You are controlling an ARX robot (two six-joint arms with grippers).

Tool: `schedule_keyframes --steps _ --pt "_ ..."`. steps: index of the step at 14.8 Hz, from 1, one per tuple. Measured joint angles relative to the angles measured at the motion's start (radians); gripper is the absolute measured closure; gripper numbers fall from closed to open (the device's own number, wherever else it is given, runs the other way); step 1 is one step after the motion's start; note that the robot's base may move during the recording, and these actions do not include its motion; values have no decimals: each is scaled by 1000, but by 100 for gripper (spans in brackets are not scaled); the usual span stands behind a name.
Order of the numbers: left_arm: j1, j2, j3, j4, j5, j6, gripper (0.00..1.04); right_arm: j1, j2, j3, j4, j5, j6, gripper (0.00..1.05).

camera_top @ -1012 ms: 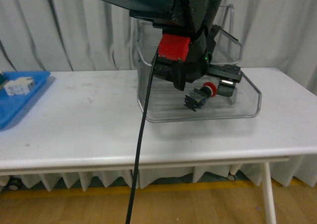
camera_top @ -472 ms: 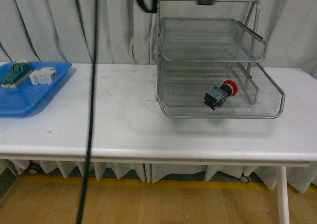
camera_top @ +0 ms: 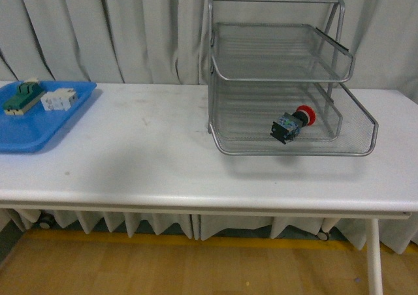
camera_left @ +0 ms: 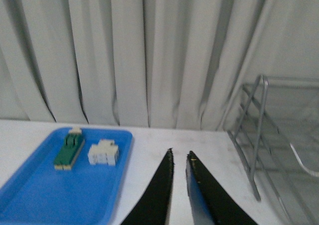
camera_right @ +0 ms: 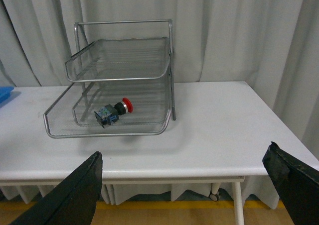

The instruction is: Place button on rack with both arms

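A long white surface (camera_top: 150, 158) stands before pale pleated curtains (camera_top: 117, 34), over a wooden floor (camera_top: 196, 269) with a yellow line. The rack (camera_top: 274, 47) stands on the right half of the surface. The button (camera_top: 292, 123) lies on its side low inside it, red cap towards the back right. Through the mesh I can tell that the lower of the two tiers carries it.

At the far left a blue tray (camera_top: 29, 138), cut by the picture edge, holds a green-and-cream switch (camera_top: 21, 96) and a white component (camera_top: 59, 99) beside each other, well apart from the rack.

The left gripper (camera_left: 179, 158) has its dark fingers almost pressed together, with nothing between them. The right gripper (camera_right: 184, 153) is spread wide and is away from the rack. Only the finger ends show at the picture's lower corners
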Motion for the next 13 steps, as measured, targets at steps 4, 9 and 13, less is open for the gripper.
schedule_keyframes --steps 4,9,13 --pt "51 -149 -255 66 69 3 103 0 0 0 0 0 0 6" --pt "66 -334 -440 58 77 3 103 0 0 0 0 0 0 6" --pt "66 -401 -479 34 77 3 103 0 0 0 0 0 0 6"
